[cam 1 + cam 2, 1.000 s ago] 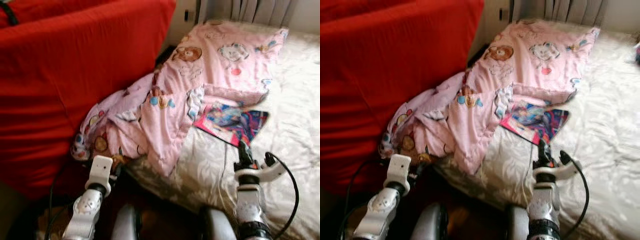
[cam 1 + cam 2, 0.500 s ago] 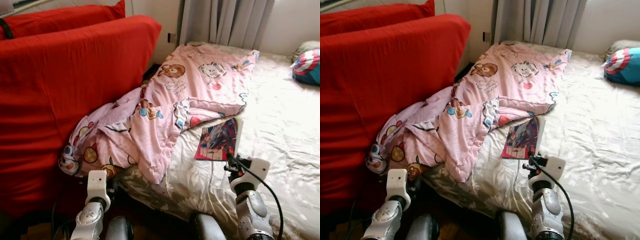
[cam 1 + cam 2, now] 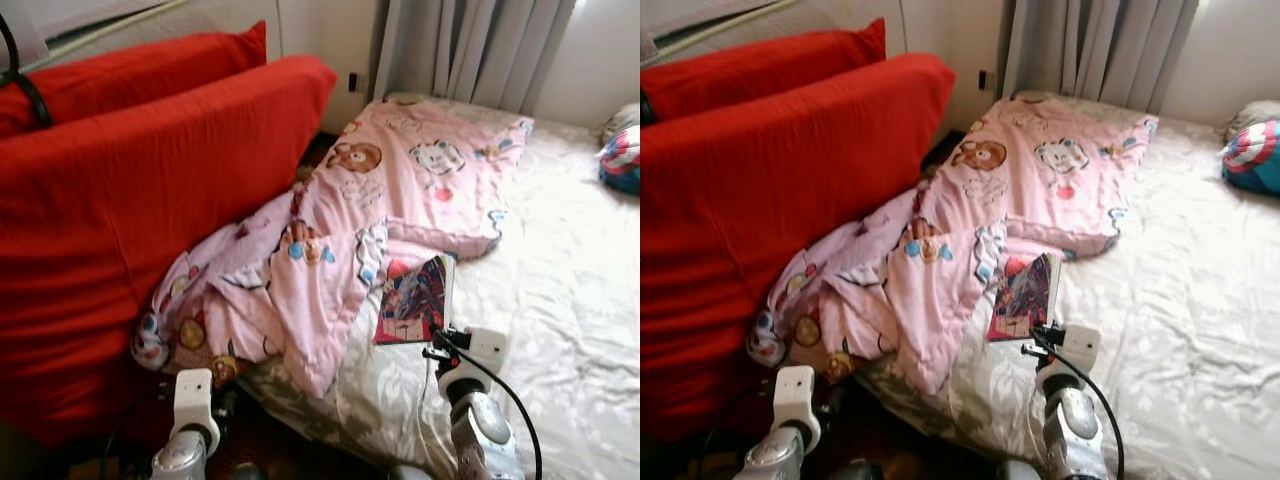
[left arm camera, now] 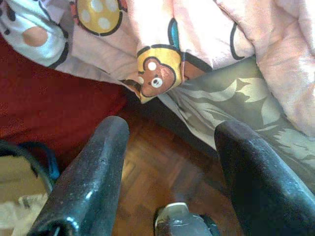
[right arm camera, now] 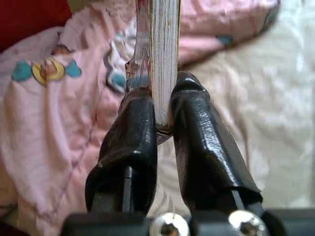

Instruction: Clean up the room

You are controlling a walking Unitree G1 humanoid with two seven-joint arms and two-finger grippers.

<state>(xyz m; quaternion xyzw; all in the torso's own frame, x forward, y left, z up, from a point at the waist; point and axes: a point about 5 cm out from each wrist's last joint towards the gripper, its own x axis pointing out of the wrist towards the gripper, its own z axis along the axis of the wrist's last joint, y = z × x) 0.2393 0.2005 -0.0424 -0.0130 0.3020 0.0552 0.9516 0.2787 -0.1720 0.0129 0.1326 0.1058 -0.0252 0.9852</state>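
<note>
Nearest, the left pincer [image 4: 167, 167] hangs low with its fingers apart above the wooden floor [image 4: 162, 172], by the bed's near edge. The right pincer [image 5: 162, 125] is clamped on the near edge of a thin book [image 3: 415, 300], tilted up over the bed [image 3: 570, 300]. Left of it lies a crumpled pink blanket [image 3: 330, 230], against a red sofa [image 3: 120, 190]. Far behind hang grey curtains [image 3: 470, 50].

**Bed, blanket and sofa: where things lie**

The bed [image 3: 560, 300] lies ahead, the sofa [image 3: 120, 220] along its left side. A blanket [image 3: 400, 190] is spread over the bed's left part and spills off the near corner against the sofa. A book [image 3: 415, 300] stands on edge just right of the blanket, pinched in the right claw [image 3: 440, 335]. The left claw [image 4: 167, 167] hangs over the floor [image 4: 162, 177] below the blanket's corner. Curtains [image 3: 470, 50] hang behind the bed, and a pillow [image 3: 1252, 155] lies at its far right.
</note>
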